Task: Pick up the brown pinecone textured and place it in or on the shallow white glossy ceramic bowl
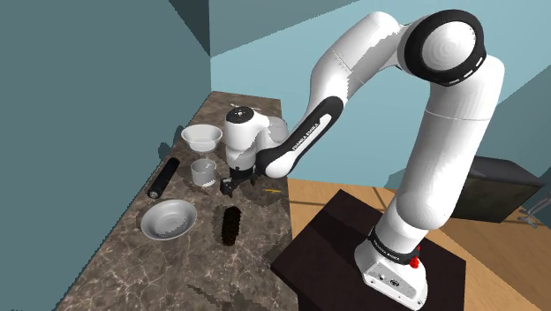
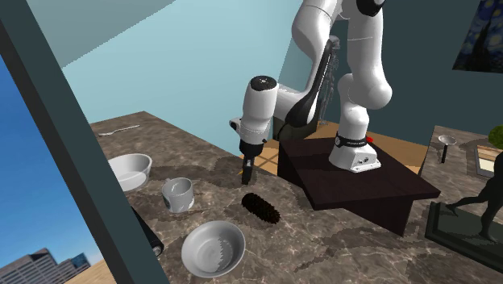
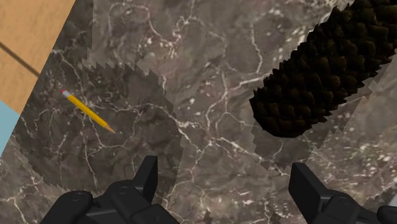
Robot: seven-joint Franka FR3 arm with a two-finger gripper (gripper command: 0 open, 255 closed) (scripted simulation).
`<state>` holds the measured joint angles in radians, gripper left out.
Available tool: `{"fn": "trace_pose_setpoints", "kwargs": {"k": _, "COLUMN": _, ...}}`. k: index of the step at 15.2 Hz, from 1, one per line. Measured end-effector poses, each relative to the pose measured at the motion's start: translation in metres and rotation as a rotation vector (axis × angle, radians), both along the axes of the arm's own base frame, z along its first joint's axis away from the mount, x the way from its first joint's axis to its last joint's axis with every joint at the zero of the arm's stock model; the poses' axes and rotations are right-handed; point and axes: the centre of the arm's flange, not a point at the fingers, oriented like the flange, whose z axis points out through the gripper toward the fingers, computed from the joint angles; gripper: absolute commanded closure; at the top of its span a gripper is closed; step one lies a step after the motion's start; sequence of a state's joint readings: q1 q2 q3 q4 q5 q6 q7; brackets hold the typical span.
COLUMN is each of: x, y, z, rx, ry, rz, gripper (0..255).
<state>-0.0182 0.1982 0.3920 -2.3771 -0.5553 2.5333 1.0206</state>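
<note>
Pinecone [image 1: 232,224] [image 2: 261,207] [image 3: 318,76]: dark brown, scaly, elongated; found lying flat on marble tabletop [image 1: 124,265], touching nothing. Located at 6 o'clock from jaws in shoulder view; near but outside the fingers [image 3: 147,178] in wrist view.

Jaws: set wide apart, holding nothing, pointed down above bare tabletop, clear of pinecone.

Shallow bowl [image 1: 169,219] [image 2: 213,248]: pale, upright, seated at 9 o'clock from pinecone in shoulder view, near it but apart.

Also recorded in shoulder view: second bowl [image 1: 202,135], white, at 11 o'clock from jaws; cup [image 1: 205,170] at 10 o'clock from jaws, between the 2 bowls; black cylinder [image 1: 163,178] lying at 9 o'clock from cup; yellow pencil [image 1: 272,190] [image 3: 88,110] at 3 o'clock from jaws. Arm mounted on dark stand [image 1: 318,256] at 4 o'clock from pinecone.
</note>
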Motion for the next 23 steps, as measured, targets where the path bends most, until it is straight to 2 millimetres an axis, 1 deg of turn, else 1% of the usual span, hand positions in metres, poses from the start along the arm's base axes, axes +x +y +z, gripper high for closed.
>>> {"fn": "trace_pose_setpoints", "kwargs": {"k": 7, "x": 0.001, "y": -0.001, "z": -0.004, "rx": 0.000, "ry": 0.000, "rz": 0.000, "gripper": 0}}
{"fn": "trace_pose_setpoints", "kwargs": {"k": 8, "x": 0.001, "y": -0.001, "z": -0.004, "rx": 0.000, "ry": 0.000, "rz": 0.000, "gripper": 255}}
{"fn": "trace_pose_setpoints", "kwargs": {"k": 17, "x": 0.001, "y": -0.001, "z": -0.004, "rx": 0.000, "ry": 0.000, "rz": 0.000, "gripper": 255}}
{"fn": "trace_pose_setpoints", "kwargs": {"k": 18, "x": 0.001, "y": -0.001, "z": -0.004, "rx": 0.000, "ry": 0.000, "rz": 0.000, "gripper": 0}}
{"fn": "trace_pose_setpoints", "kwargs": {"k": 20, "x": -0.003, "y": 0.000, "z": -0.007, "rx": 0.017, "ry": -0.004, "rz": -0.021, "gripper": 0}}
{"fn": "trace_pose_setpoints", "kwargs": {"k": 23, "x": -0.020, "y": 0.013, "z": -0.022, "rx": 0.110, "ry": -0.027, "rz": -0.140, "gripper": 0}}
